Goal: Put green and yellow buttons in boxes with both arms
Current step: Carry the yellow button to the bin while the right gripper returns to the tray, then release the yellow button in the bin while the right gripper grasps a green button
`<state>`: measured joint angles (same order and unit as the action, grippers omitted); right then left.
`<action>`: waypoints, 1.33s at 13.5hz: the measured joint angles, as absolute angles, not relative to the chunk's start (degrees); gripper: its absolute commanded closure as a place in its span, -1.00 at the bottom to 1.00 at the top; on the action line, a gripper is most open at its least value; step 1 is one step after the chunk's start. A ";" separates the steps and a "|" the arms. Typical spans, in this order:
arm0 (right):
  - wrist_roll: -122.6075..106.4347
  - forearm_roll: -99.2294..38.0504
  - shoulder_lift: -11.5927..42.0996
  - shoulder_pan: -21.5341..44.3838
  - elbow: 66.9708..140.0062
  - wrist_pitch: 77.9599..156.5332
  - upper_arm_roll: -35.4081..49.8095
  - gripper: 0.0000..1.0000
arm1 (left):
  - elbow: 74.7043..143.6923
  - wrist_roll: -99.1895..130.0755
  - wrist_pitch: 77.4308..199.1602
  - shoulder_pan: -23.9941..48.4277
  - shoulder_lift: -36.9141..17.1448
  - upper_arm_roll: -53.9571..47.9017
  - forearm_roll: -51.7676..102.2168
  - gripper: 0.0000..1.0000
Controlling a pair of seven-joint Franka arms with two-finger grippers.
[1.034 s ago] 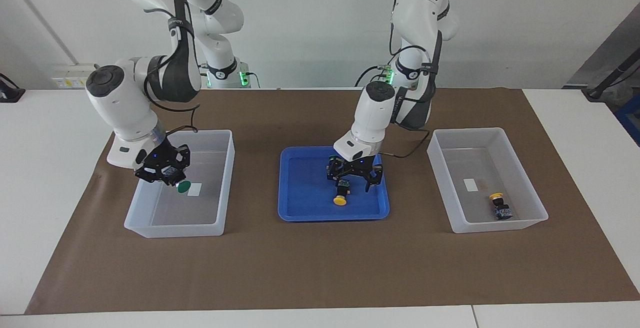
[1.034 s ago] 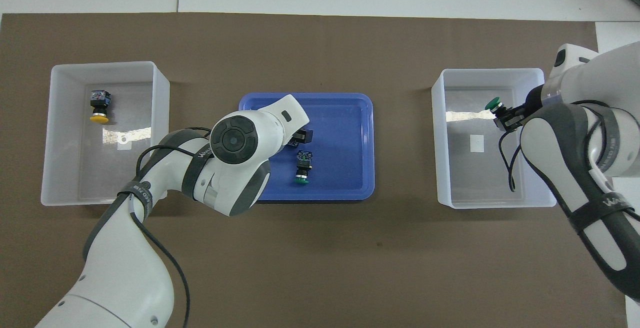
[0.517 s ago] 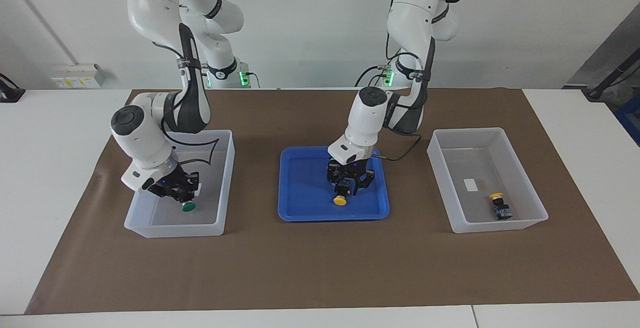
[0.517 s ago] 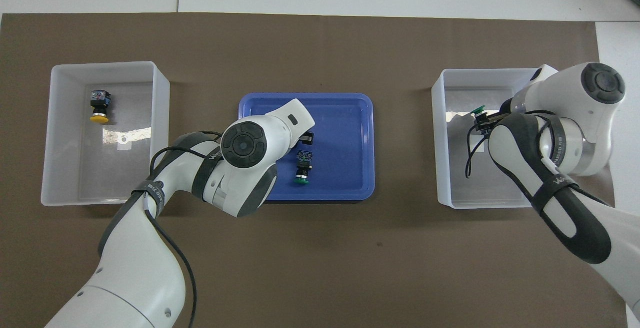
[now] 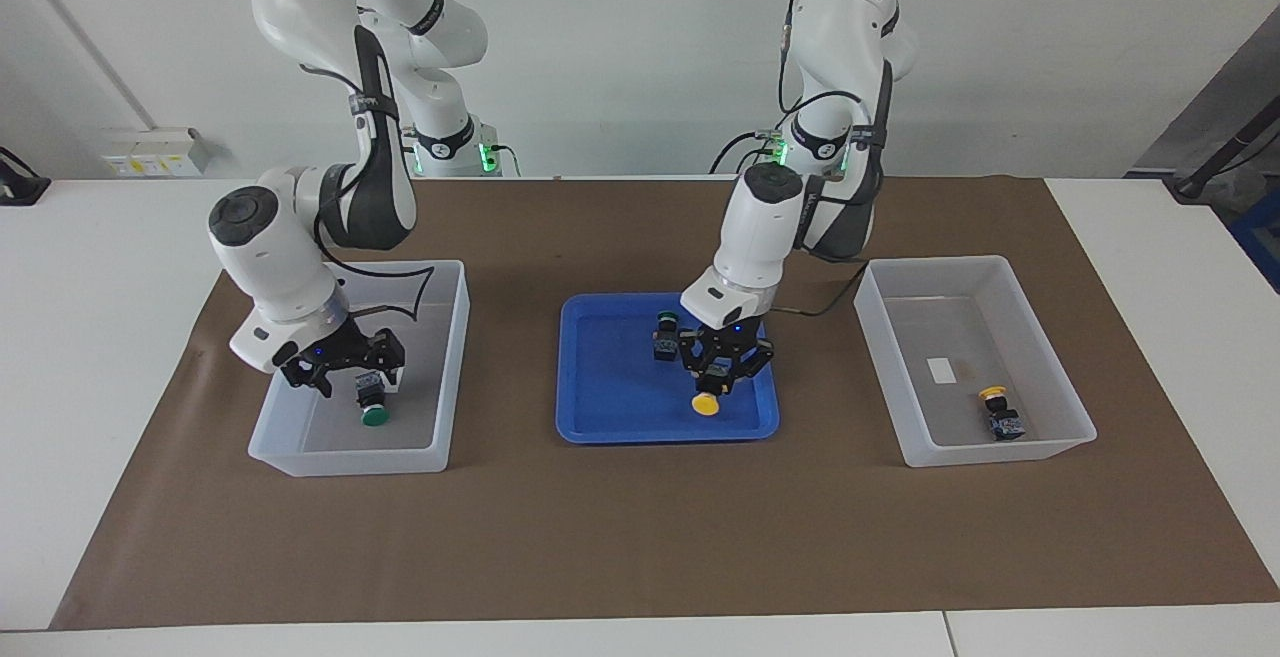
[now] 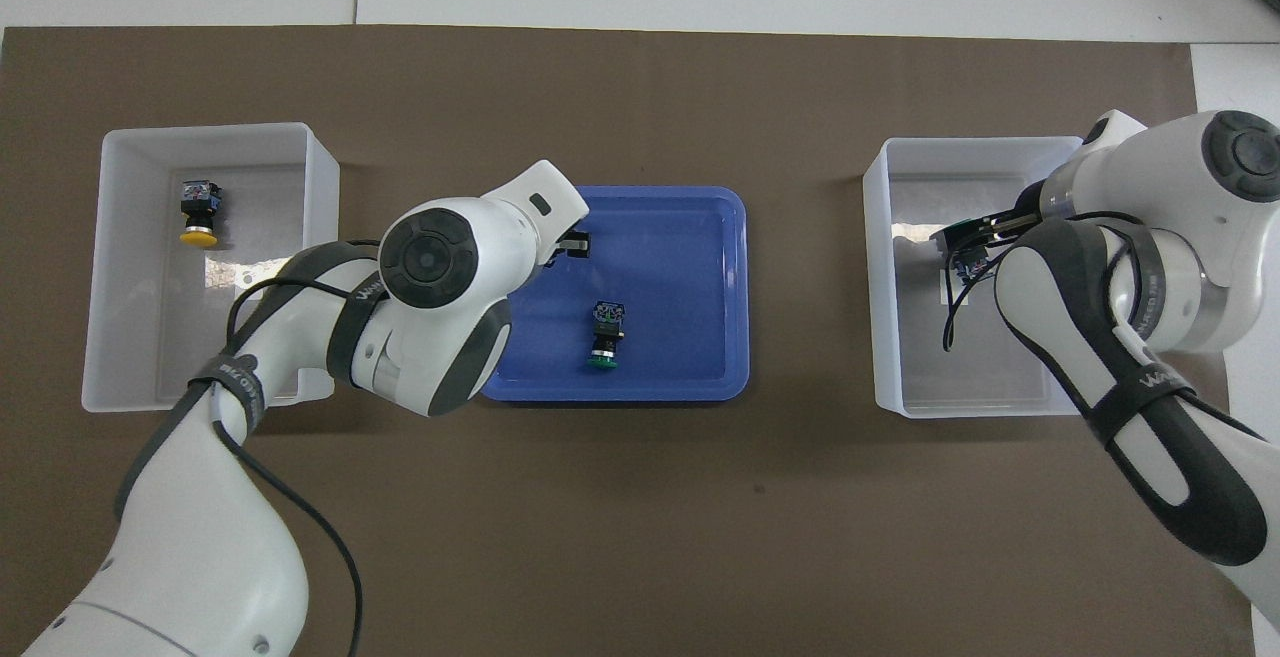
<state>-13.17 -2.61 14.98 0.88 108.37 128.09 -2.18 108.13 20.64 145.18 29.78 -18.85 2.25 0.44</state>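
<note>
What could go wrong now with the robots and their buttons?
1. The left gripper is shut on a yellow button over the blue tray, with the cap hanging down. It might slip out on the way to a box.
2. A green button sits in the clear box right under the open right gripper. A finger could knock it over when the gripper lifts.

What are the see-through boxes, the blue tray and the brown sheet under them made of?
The two boxes look like thin translucent plastic: the floor and a white label show through their milky walls. The blue tray seems to be moulded plastic, smooth with a slight sheen and rounded corners. The brown sheet looks like matte paper or thin card, flat and without shine; which of these, I cannot tell.
</note>
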 measured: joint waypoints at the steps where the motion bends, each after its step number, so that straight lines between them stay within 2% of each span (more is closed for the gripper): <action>1: -11.14 -2.61 13.27 1.57 107.86 125.86 -2.01 -1.00 | 108.00 20.55 142.54 27.53 -16.17 2.37 0.44 1.00; 4: -1.12 -2.61 9.34 6.02 105.77 119.42 -1.87 -1.00 | 108.12 20.15 137.28 20.14 -10.15 2.62 0.44 1.00; 7: 10.89 -2.62 8.40 12.63 105.26 119.31 -1.70 -1.00 | 108.48 18.83 137.30 14.23 -9.57 2.68 0.43 1.00; 11: 27.92 -2.78 10.54 22.47 105.34 124.31 -1.45 -1.00 | 109.41 11.20 138.30 7.37 -9.85 2.63 0.43 1.00; 15: 40.84 -2.79 15.83 31.07 104.70 132.04 -1.37 -1.00 | 112.78 3.11 140.42 2.44 -10.37 2.53 0.43 1.00; 16: 42.93 -2.79 17.35 32.61 104.01 133.26 -1.36 -1.00 | 113.87 2.11 142.24 2.06 -11.01 2.51 0.43 0.87; 17: 44.74 -2.79 19.06 34.07 103.09 134.24 -1.37 -1.00 | 114.81 1.57 144.13 1.81 -11.93 2.48 0.43 0.48; 18: 46.17 -2.78 20.76 35.39 102.29 135.42 -1.36 -1.00 | 115.32 1.29 145.28 1.74 -12.84 2.48 0.43 0.41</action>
